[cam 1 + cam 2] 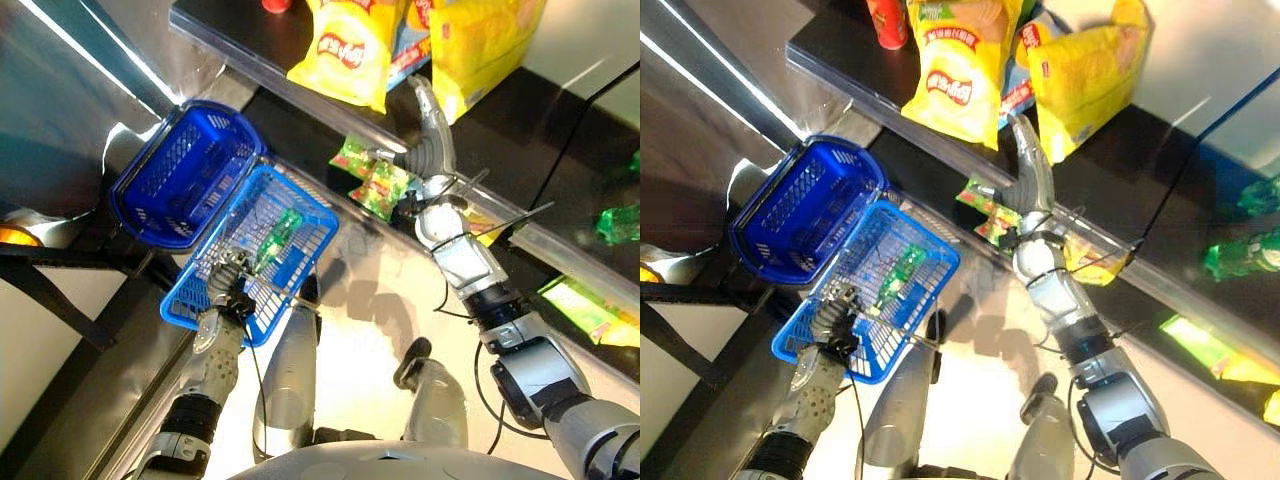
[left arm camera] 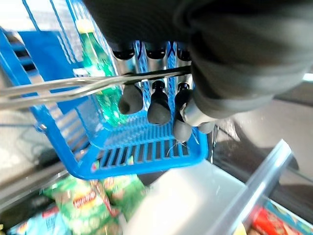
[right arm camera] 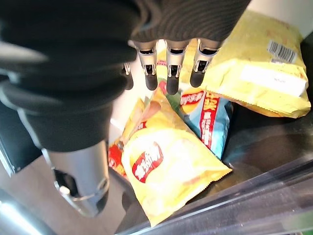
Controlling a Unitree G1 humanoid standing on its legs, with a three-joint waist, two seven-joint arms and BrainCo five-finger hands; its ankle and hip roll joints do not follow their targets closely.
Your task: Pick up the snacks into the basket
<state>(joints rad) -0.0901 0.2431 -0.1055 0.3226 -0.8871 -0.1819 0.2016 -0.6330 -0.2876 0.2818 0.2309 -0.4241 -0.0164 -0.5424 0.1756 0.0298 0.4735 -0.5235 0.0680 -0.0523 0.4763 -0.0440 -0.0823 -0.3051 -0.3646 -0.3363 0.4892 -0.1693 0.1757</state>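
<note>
Basket (image 1: 290, 215) at 9 o'clock, hung by wire handle (image 2: 73, 85) from left hand (image 2: 156, 98), fingers curled round it — prob. kept low & close so snacks drop straight in. Green bottle (image 1: 277, 237) already inside. Right hand (image 1: 432, 125) up at 12 o'clock, fingers straight & relaxed, gripping nothing, poised over yellow chip bag (image 3: 166, 171) w/ blue bag (image 3: 208, 122) just beside on dark shelf (image 1: 240, 35). Likely next: close on yellow bag. Green packs (image 1: 375, 180) on lower shelf near wrist.
</note>
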